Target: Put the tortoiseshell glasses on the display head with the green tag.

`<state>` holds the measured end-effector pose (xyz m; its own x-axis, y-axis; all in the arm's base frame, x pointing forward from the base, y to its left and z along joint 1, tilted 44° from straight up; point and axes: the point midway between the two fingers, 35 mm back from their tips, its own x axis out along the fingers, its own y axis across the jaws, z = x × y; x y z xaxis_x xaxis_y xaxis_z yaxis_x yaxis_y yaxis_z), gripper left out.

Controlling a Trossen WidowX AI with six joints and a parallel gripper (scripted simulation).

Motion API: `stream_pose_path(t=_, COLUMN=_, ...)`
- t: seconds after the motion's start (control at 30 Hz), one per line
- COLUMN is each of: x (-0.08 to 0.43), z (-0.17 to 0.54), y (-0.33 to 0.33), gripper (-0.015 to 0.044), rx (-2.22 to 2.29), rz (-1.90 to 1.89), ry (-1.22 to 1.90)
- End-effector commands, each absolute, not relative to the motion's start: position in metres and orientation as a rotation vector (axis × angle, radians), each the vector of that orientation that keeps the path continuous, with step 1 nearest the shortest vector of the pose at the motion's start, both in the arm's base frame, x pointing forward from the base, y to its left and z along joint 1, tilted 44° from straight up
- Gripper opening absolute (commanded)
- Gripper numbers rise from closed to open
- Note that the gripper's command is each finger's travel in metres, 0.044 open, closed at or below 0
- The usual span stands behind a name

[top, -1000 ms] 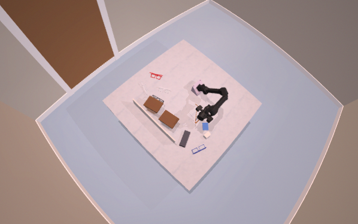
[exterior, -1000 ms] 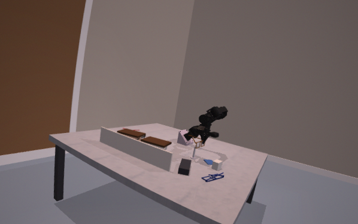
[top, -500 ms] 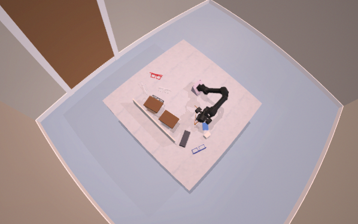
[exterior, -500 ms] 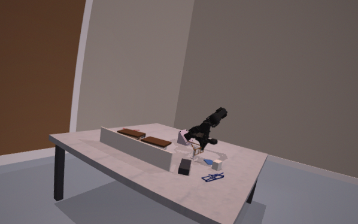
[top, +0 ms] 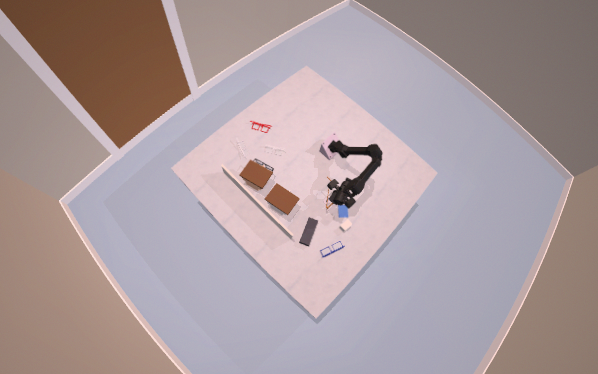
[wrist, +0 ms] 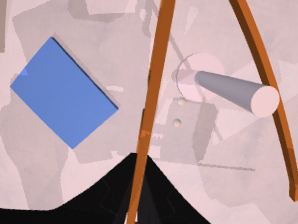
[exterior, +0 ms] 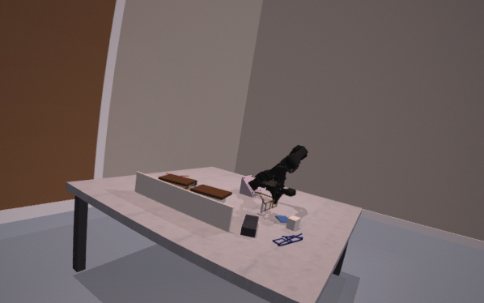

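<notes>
The tortoiseshell glasses (top: 327,199) (wrist: 159,50) show as orange-brown outlines. My gripper (wrist: 138,160) (exterior: 275,201) is shut on them and holds them above the table; in the wrist view one long bar crosses the fingertips and the other runs down the right side. A grey post (wrist: 227,89) on a round clear base stands below, between the two bars in that view. Two small pale beads (wrist: 177,123) are beside the post. No green tag can be made out in any view, and I cannot tell which things are the display heads.
A blue flat piece (top: 343,211) (wrist: 62,95), white cube (top: 345,225) and blue glasses (exterior: 287,240) are nearby. A dark block (top: 309,231), long pale wall (exterior: 184,206) and two raised brown slabs (top: 257,174) (top: 282,199) stand beyond. Red glasses (top: 260,124) lie farther off.
</notes>
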<state>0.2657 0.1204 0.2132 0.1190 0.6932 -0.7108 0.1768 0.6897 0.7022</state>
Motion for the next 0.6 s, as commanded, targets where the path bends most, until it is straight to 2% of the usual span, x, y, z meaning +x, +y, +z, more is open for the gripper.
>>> stream_pose_path(t=0.0, x=0.264, z=0.2165, y=0.1219, gripper=0.0, rx=0.773, rz=0.436, ry=1.425)
stream_pose_path(t=0.57, x=0.2567, z=0.2241, y=0.1309, gripper=0.0, rx=0.774, rz=0.437, ry=1.425)
